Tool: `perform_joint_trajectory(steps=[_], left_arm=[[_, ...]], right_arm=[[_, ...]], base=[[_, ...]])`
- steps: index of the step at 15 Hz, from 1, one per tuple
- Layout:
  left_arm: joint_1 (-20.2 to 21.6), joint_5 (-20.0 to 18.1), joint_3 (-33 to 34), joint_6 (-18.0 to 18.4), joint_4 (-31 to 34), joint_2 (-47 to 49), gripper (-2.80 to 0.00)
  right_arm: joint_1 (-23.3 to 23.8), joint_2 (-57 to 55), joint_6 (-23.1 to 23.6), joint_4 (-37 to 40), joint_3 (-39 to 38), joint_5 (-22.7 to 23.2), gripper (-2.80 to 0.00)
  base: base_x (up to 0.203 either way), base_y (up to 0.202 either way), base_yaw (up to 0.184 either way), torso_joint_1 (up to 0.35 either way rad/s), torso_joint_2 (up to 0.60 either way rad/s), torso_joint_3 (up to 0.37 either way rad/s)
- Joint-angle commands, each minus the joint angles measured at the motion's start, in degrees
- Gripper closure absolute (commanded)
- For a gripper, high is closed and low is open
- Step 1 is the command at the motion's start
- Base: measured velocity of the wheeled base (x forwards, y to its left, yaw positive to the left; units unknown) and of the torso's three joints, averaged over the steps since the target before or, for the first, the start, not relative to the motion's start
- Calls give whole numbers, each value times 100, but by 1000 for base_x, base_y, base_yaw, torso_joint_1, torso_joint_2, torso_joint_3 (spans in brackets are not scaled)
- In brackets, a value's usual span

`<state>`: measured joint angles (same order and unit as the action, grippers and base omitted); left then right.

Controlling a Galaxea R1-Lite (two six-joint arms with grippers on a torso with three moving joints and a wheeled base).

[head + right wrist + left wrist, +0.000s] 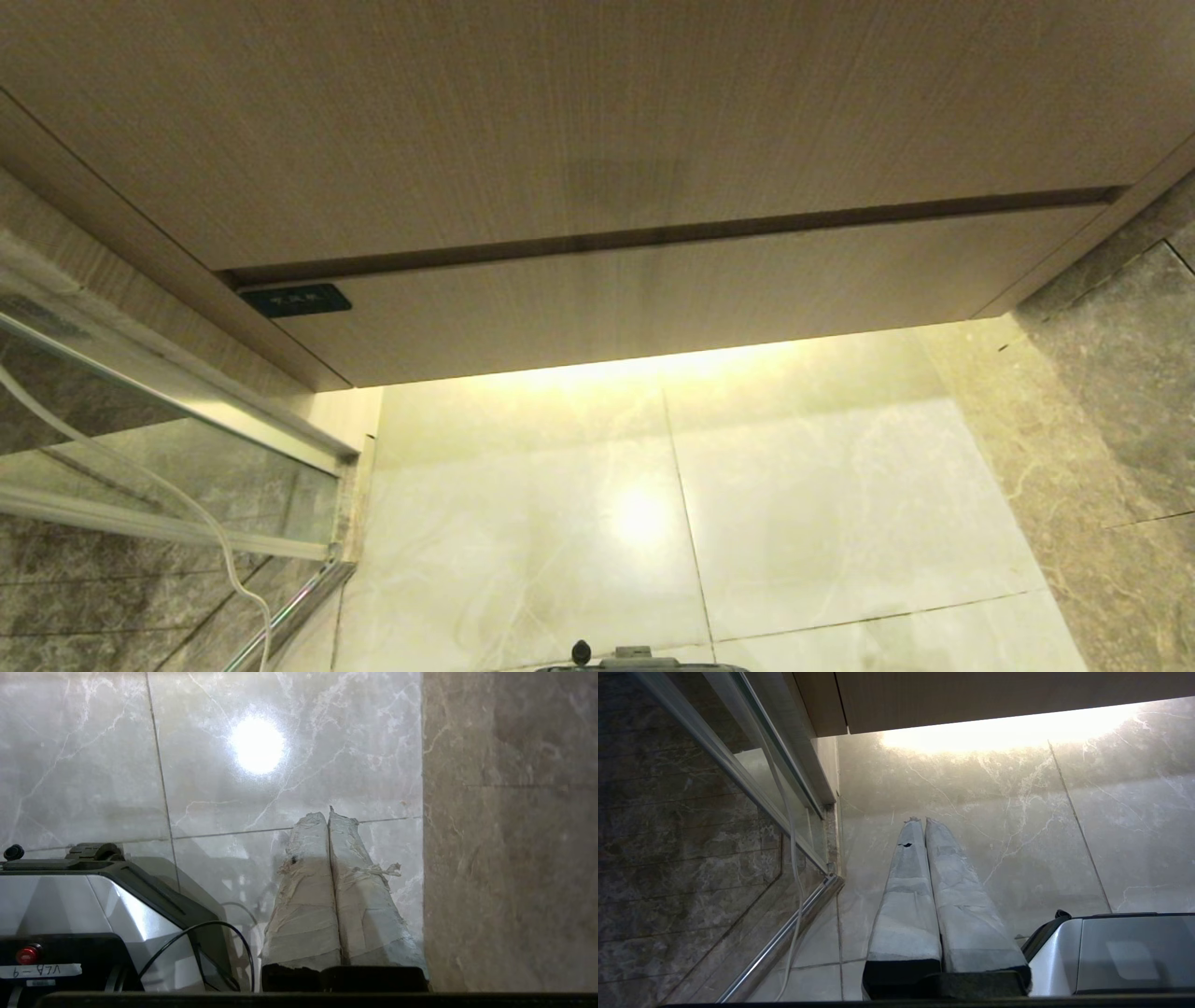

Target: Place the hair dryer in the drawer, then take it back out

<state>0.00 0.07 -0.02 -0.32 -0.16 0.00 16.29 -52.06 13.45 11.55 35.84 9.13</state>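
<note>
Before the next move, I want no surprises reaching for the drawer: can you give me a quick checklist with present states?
1. Drawer shut, front flush under the taller panel: ok.
2. Hair dryer in sight: not ok, it shows in no view.
3. Right gripper empty, fingers together over the floor tiles: ok.
4. Left gripper empty, fingers together: ok.
5. Either arm in the head view: not ok.
6. Drawer contents: cannot tell.
</note>
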Motion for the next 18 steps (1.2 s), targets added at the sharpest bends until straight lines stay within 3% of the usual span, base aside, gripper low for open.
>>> perform_joint_trajectory(steps=[1, 4, 7, 9, 13, 16, 18], left_arm=[[0, -3, 2, -3, -2, 2, 0], [0, -6, 2, -3, -2, 2, 0], [0, 1, 2, -3, -2, 0, 0], [0, 1, 2, -3, -2, 0, 0], [0, 1, 2, -3, -2, 0, 0], [0, 1, -2, -3, -2, 9, 0], [0, 1, 2, -3, -2, 9, 0]], right_arm=[[-39, 1404, -67, -112, -724, -4, 0], [-226, 2843, -267, -751, -2317, -13, 0], [-729, 3556, -559, -1527, -3426, -203, 0], [-804, 3611, -478, -1936, -3565, -339, 0], [-1396, 4020, -637, -1565, -3583, -744, 0], [-1585, 5102, -912, -1255, -3585, -842, 0], [-1637, 5215, -1020, -1155, -3584, -869, 0]], base=[[0, 0, 0, 0, 0, 0], [0, 0, 0, 0, 0, 0], [0, 0, 0, 0, 0, 0], [0, 0, 0, 0, 0, 0], [0, 0, 0, 0, 0, 0], [0, 0, 0, 0, 0, 0], [0, 0, 0, 0, 0, 0]])
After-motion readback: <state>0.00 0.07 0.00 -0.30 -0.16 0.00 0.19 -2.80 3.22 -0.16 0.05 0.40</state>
